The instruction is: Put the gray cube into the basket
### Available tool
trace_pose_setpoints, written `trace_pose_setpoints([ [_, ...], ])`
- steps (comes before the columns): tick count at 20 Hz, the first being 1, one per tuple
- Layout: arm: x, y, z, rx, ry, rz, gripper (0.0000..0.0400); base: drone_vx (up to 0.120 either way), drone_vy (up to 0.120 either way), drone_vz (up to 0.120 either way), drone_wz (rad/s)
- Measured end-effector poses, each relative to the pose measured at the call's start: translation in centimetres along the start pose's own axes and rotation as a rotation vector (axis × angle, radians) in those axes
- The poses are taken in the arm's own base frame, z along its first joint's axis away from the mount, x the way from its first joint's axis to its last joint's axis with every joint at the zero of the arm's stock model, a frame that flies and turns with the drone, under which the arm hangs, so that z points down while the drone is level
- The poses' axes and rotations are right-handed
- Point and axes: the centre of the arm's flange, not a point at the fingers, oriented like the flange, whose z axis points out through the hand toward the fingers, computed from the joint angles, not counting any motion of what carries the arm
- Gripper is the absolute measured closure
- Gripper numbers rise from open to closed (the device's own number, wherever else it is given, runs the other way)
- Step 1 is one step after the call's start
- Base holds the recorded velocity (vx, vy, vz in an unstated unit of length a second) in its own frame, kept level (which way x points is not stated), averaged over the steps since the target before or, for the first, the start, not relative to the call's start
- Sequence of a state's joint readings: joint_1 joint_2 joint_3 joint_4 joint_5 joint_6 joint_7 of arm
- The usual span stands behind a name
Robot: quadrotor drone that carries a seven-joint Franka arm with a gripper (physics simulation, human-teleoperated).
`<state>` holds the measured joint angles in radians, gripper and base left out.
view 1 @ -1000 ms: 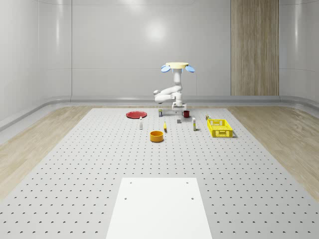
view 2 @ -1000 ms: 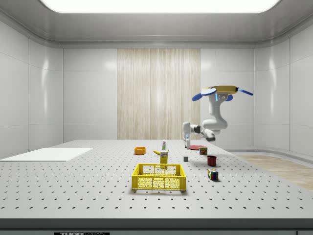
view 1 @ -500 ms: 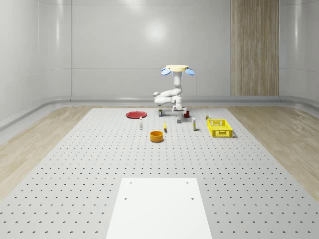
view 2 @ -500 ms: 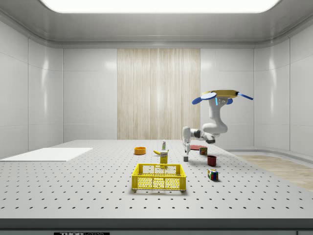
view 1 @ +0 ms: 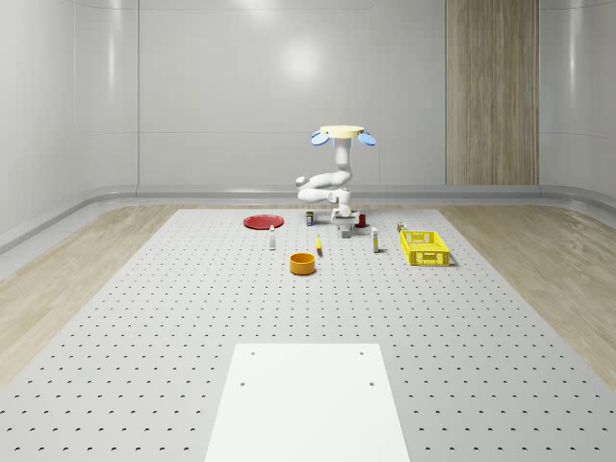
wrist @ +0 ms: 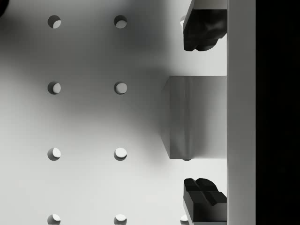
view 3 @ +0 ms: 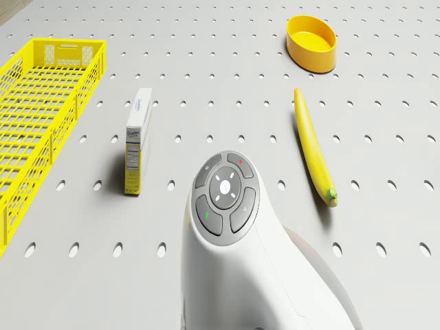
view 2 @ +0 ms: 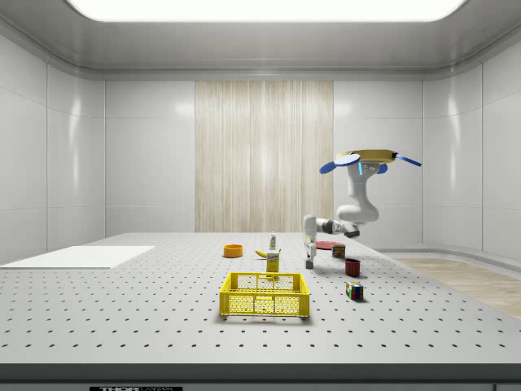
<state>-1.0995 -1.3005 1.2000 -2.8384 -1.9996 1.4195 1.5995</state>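
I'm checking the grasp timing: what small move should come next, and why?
Probably close the pincer. In the wrist view the gray cube lies between the two open fingertips, a gap showing on each side. In the side view the drone hovers over the table with the pincer down at the cube.

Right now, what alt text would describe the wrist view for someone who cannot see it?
A gray cube sits on the perforated white table, lying between the two dark fingertips of the open jaws, with a gap on each side of the cube.
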Motion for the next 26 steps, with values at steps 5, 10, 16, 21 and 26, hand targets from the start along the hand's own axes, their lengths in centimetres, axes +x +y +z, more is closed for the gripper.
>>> trace_pose_setpoints([
  [5,0.5,-0.4,0.9,0.000,0.000,0.000,0.0000,0.000,0.000,0.000,0.000],
  [10,0.7,-0.5,2.1,0.000,0.000,0.000,0.0000,0.000,0.000,0.000,0.000],
  [16,0.8,-0.6,2.7,0.000,0.000,0.000,0.0116,0.000,0.000,0.000,0.000],
  [21,0.8,-0.6,2.9,0.000,0.000,0.000,0.0140,0.000,0.000,0.000,0.000],
  [26,0.8,-0.6,2.4,0.000,0.000,0.000,0.0147,0.000,0.000,0.000,0.000],
])
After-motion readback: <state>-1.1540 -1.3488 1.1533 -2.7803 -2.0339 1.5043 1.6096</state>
